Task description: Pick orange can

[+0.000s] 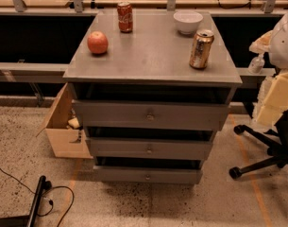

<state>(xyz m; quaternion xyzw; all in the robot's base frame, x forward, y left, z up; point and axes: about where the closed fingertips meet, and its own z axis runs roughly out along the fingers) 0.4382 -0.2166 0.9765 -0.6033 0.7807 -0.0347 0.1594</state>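
Note:
The orange can [201, 49], shiny golden-orange with pale label patches and a silver top, stands upright near the right front of the grey cabinet top [153, 56]. My gripper shows in the camera view. It is the white and cream bulk [279, 79] that fills the right edge, apart from the can.
A red cola can [125, 17] stands at the back, a red apple [97, 42] at the left, a white bowl [188, 21] behind the orange can. The cabinet has three drawers [149, 116]. A cardboard box [64, 126] sits left, an office chair base [261, 155] right.

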